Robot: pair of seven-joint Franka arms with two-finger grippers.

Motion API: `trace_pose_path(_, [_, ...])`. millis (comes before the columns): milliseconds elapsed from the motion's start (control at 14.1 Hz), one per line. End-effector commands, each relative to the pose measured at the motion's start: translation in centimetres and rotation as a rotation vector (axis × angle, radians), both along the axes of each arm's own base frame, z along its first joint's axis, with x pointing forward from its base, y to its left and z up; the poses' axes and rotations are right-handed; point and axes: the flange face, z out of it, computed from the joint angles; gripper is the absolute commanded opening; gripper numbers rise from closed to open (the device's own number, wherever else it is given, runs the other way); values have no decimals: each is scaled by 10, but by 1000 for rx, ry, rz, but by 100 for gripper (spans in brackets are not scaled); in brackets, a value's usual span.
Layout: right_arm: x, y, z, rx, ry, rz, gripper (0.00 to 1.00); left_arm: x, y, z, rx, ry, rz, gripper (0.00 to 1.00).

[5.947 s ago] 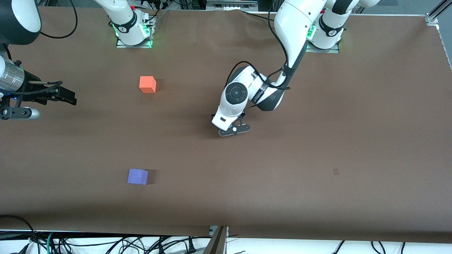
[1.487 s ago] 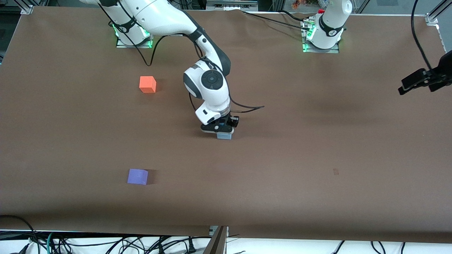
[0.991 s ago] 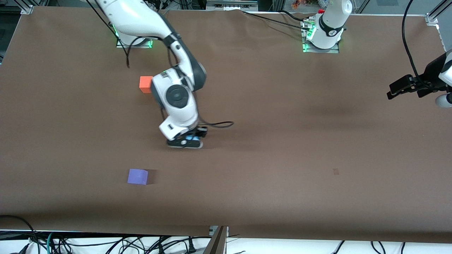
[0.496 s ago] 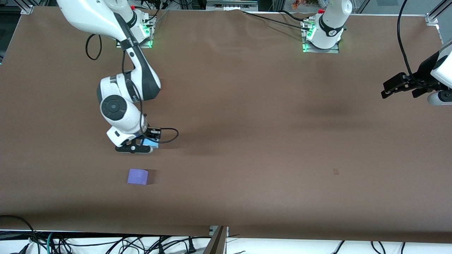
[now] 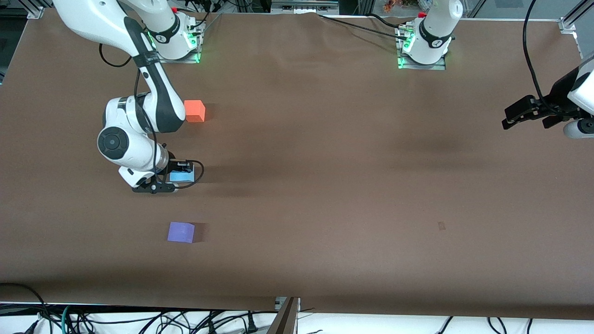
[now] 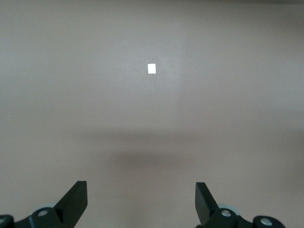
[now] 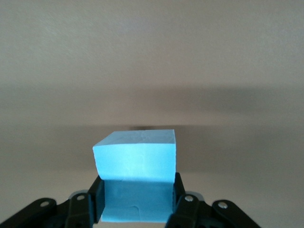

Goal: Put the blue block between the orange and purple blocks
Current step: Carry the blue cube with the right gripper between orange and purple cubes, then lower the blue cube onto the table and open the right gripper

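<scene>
Front view: right gripper [image 5: 172, 178] clamps blue block [image 5: 181, 176] over table [image 5: 325, 185], w/ orange block [image 5: 194, 111] farther from cam than it, purple block [image 5: 181, 232] nearer. Left gripper [image 5: 524, 112] waits wide apart at left arm's end.

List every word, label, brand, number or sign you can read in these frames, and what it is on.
No readable text in any view.
The blue block, held in the shut right gripper, the orange block and the purple block show plain faces.
Round marks on the arm bases are too small to read.
The open left gripper bears no lettering.
</scene>
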Motion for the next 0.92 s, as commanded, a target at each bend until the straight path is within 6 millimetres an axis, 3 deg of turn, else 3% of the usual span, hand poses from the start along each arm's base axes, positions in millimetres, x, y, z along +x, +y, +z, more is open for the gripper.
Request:
trace_pose_path(0, [-27,-4,-15,23,-40,11,21,0,1,5,22,3,-5,100])
trace_pose_path(142, [-33,-5,-24,22,-52,11,22,0,1,6,22,1,-6,100])
trace_pose_path(212, [-33,-5,-25,22,-50,11,31,0,1,6,22,1,-6,100])
trace_pose_path(283, [-32,-6,-24,22,-52,12,72,0,1,6,22,1,-6,100])
trace_pose_path(354, [-29,-3,-19,24,-58,18,100,0,2,5,22,3,-5,100])
trace_pose_path(496, [-13,0,7,35,-78,44,100,1,3,4,22,4,-3,100])
trace_pose_path(708, [20,6,71,37,-49,59,100,1,3,4,22,4,-1,100])
trace_pose_path(850, [39,-16,116,34,-24,119,100,1,4,4,22,4,-1,100])
